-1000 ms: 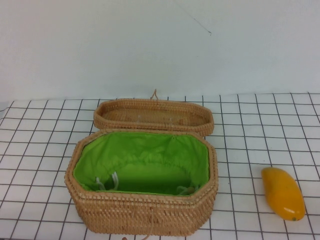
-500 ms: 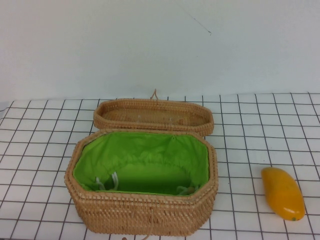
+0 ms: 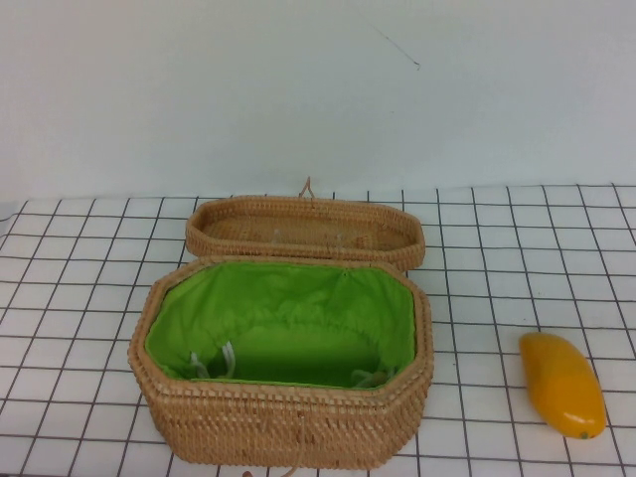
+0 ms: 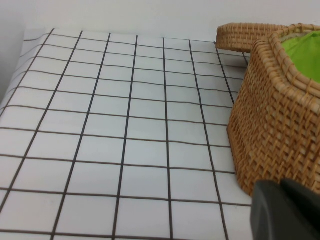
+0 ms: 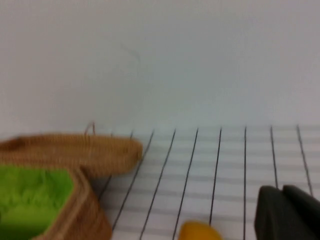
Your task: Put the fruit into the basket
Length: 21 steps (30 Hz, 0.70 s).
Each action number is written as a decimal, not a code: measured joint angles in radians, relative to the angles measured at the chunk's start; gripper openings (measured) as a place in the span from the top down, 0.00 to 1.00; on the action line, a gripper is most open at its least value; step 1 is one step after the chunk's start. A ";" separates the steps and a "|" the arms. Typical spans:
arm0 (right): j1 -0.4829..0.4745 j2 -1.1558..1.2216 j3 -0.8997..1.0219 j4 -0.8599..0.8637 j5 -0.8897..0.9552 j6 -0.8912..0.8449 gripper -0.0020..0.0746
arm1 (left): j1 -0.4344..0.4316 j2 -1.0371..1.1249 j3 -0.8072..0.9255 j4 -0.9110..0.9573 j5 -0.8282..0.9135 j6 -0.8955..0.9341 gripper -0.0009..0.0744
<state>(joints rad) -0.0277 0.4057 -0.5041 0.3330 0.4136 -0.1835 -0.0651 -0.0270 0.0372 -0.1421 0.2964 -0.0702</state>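
The yellow-orange fruit lies on the gridded table to the right of the basket. The basket is open, its green lining shows, and its woven lid lies back behind it. Neither gripper shows in the high view. In the left wrist view my left gripper is shut and empty, low beside the basket's wall. In the right wrist view my right gripper is shut and empty, above the table, with the fruit's end close by and the basket further off.
A white cloth with a black grid covers the table. A plain white wall stands behind it. Open grid lies left of the basket and between basket and fruit.
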 joint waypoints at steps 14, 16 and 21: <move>0.000 0.477 -0.521 -0.119 0.629 -0.237 0.98 | 0.000 0.000 0.000 0.000 0.000 0.000 0.99; 0.002 0.514 -0.602 -0.117 0.708 -0.222 0.98 | 0.000 0.000 0.000 0.000 0.000 0.000 0.99; 0.005 0.650 -0.792 -0.113 0.895 -0.171 0.98 | 0.000 0.000 0.000 0.000 0.000 0.000 0.99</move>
<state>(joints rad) -0.0231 1.0559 -1.2957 0.2197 1.3082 -0.3541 -0.0651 -0.0270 0.0372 -0.1421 0.2964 -0.0702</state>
